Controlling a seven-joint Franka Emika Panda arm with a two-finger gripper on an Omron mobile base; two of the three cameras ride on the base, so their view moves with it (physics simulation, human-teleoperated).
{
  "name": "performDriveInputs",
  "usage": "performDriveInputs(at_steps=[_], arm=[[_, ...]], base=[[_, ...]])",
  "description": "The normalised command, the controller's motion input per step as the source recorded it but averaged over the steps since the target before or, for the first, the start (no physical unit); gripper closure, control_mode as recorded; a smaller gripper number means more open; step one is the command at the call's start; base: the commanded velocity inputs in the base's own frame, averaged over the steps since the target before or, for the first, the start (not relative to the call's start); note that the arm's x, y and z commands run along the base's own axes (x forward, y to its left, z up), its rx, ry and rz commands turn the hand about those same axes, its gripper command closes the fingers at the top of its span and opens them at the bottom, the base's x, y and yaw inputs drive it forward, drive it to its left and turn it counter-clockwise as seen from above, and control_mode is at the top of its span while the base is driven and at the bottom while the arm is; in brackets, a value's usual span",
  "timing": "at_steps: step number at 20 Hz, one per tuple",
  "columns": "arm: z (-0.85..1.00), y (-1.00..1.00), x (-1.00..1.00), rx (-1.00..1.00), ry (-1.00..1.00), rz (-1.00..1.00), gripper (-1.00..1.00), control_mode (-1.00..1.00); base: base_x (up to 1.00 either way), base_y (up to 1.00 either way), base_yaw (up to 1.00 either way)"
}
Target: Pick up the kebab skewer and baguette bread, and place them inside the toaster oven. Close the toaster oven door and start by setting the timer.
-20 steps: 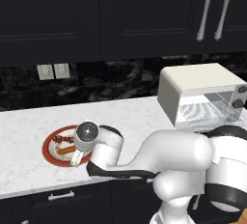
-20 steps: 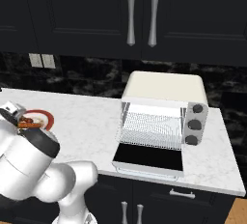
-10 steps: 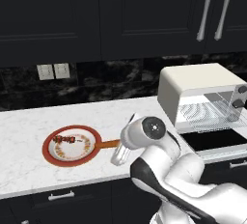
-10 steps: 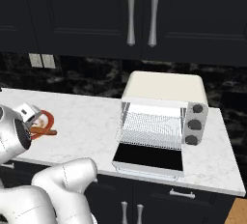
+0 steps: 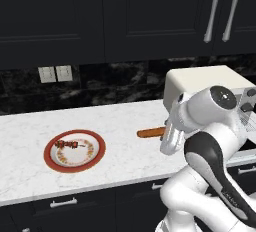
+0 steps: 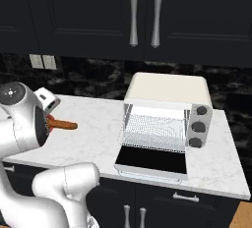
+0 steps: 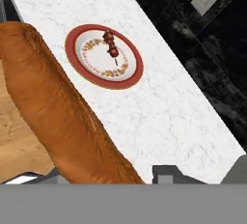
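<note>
The gripper [image 5: 167, 135], clamped on the baguette [image 5: 151, 133], had swung from over the plate [image 5: 98, 149] toward the open toaster oven [image 6: 167, 119], leaving the skewer [image 5: 66, 144] on the plate, so the bread likely goes in first.

1. Plate [image 5: 75, 150]: red rim, white centre with a patterned ring. Lies flat, well to the left of the claw [image 5: 169, 135] and lower than it, well apart.
2. Countertop [image 5: 125, 121]: white marble, runs beneath the claw and far out to its left.
3. Wall outlets [image 5: 56, 73]: two pale covers side by side on the dark marbled backsplash [image 5: 120, 83], behind and left of the claw.
4. Upper cabinets [image 5: 125, 16]: dark doors above the claw; silver bar handles [image 5: 212, 12] above and to its right.
5. Drawer handle [image 5: 63, 203]: silver, under the counter edge, low and left of the claw.
6. Wood floor [image 7: 19, 146]: pale planks, seen below the claw in the hand view.
</note>
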Motion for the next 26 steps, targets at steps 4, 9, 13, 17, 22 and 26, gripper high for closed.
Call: performDriveInputs(at_steps=[4,9,13,17,22,26], arm=[[0.60,-1.00,-0.42,-0.03,0.07,0.11,1.00,-1.00],[0.20,-1.00,-0.31,-0.02,0.04,0.12,1.00,-1.00],[0.01,-1.00,-0.03,-0.02,0.07,0.08,1.00,-1.00],[-0.09,-0.99,0.18,0.00,0.00,0.07,1.00,-1.00],[-0.21,-0.96,0.32,0.03,-0.04,0.07,1.00,-1.00],[-0.37,-0.58,0.39,0.03,-0.06,0.01,1.00,-1.00]], base=[[0.00,0.00,0.00],[0.00,0.00,0.00],[0.00,0.00,0.00],[0.00,0.00,0.00],[0.00,0.00,0.00],[0.00,0.00,0.00]])
